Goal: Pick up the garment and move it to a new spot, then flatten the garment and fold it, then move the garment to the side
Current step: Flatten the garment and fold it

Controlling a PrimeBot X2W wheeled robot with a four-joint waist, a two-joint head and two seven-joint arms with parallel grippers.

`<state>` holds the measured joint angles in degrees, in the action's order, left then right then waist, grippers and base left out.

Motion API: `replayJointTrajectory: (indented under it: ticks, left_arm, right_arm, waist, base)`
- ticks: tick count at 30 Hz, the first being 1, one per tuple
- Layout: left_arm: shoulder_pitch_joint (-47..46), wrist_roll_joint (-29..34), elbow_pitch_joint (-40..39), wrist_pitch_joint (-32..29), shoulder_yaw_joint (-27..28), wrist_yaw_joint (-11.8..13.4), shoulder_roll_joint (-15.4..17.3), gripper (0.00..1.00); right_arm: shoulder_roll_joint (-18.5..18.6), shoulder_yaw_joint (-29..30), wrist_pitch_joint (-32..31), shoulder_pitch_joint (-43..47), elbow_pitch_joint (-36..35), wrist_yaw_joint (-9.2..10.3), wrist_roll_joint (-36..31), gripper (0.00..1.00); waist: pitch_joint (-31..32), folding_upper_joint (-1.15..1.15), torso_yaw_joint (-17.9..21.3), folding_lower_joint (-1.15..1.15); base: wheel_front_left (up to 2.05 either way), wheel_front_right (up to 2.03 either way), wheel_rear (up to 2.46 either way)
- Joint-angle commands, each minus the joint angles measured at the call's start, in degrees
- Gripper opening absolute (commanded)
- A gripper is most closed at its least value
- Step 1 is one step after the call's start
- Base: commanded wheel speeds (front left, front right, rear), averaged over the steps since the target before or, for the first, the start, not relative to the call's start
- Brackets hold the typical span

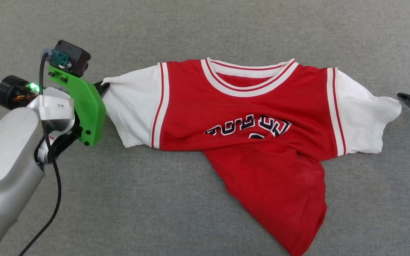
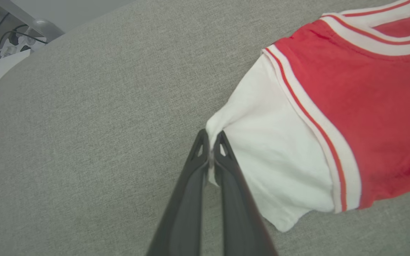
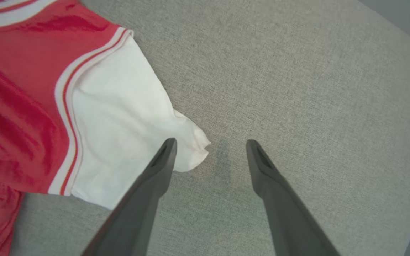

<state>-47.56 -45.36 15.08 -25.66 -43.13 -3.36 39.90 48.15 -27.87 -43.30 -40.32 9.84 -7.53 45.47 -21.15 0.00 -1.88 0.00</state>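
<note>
**A:** Where is the garment at this moment?

**B:** The garment point(image 1: 247, 117) lies front-up on the grey surface point(image 1: 205, 28), with the collar point(image 1: 249, 76) on the side away from the robot and both white sleeves stretched out sideways. The lower part point(image 1: 279, 199) is not flat. It is twisted below the collar toward the robot's right, and a fold hides half of the black letters point(image 1: 247, 126).

**A:** And the left gripper?

**B:** The left gripper point(image 2: 210, 137) is at the outer edge of the left sleeve point(image 2: 262, 142), well to the left of the collar. Its jaws are pressed together with a thin fold of white cloth between them, so it has hold of the sleeve.

**A:** Why does it hold just there?

**B:** I think because the sleeve end is the farthest corner from the collar. A pull from there would tighten the whole shoulder line.

**A:** What about the right gripper?

**B:** The right gripper point(image 3: 211, 142) is on the opposite side of the collar, at the tip of the right sleeve point(image 3: 119, 124). Its jaws stand wide apart and hold nothing. One finger is over the sleeve edge, the other over bare surface.

**A:** So it is prepared to pinch?

**B:** In my judgement yes. With both sleeves held, the garment could be lifted evenly; with one only, it would drag and wrinkle more
</note>
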Motion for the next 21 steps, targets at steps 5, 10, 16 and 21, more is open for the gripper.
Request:
replayJointTrajectory:
  ticks: [5, 10, 16, 21]
  left_arm:
    - [-2.5, 1.1, -1.3, 0.8, -0.3, 0.7, -1.4, 0.0]
    - [-2.6, 1.2, -1.4, 1.3, -0.4, 0.9, -1.9, 0.0]
    - [-1.6, 1.0, 0.0, 3.5, -0.4, 0.8, -2.1, 0.0]
    - [-1.5, 2.5, -0.4, 8.4, 0.7, 1.1, -1.4, 0.0]
  right_arm:
    - [-4.1, -3.6, 1.0, -3.4, 8.3, 0.04, -0.5, 1.0]
    - [-6.6, -8.7, 1.3, -2.1, 15.0, 0.04, 0.8, 1.0]
    - [-6.9, -11.5, 10.8, -3.6, 17.7, 0.04, 4.6, 0.0]
    - [-5.1, -11.1, 20.8, -5.5, 16.1, 0.04, 4.7, 0.0]
  waist:
    - [-3.4, 0.0, -2.4, 0.0]
    - [-4.5, 0.0, -2.7, 0.0]
    - [-2.0, 0.0, -1.4, 0.0]
    - [2.7, 0.0, -0.3, 0.0]
  base:
    - [0.0, 0.0, 0.0]
    - [0.0, 0.0, 0.0]
    - [0.0, 0.0, 0.0]
    - [0.0, 0.0, 0.0]
